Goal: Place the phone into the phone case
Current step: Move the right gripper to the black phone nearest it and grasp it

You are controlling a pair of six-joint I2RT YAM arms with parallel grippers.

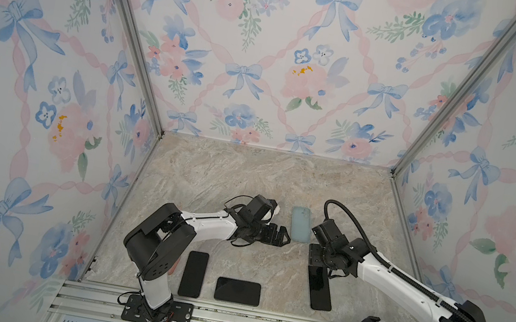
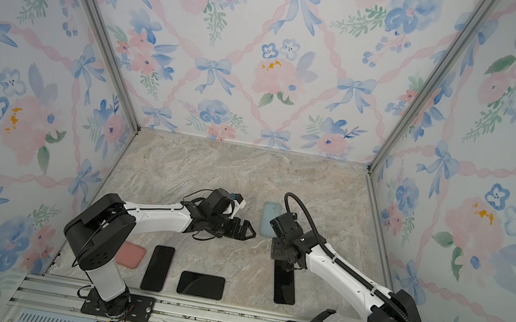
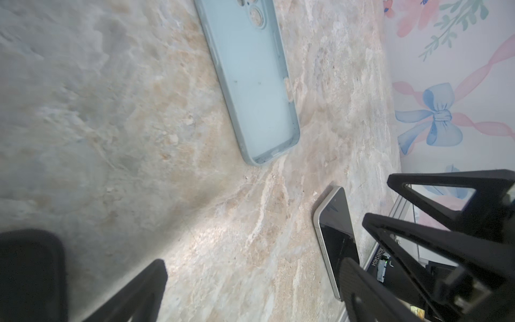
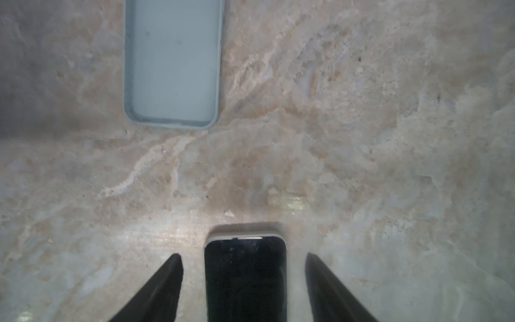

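Note:
A light blue phone case lies hollow side up and empty on the marble table, also in the left wrist view and the right wrist view. Nearer the front lies a black phone, screen up. My right gripper straddles the phone's far end, open, with a gap on each side. To the left of the case, my left gripper is open and holds nothing.
Two more black phones lie near the front edge. A pink case sits by the left arm's base, hidden behind the arm in a top view. Floral walls close in the back and both sides.

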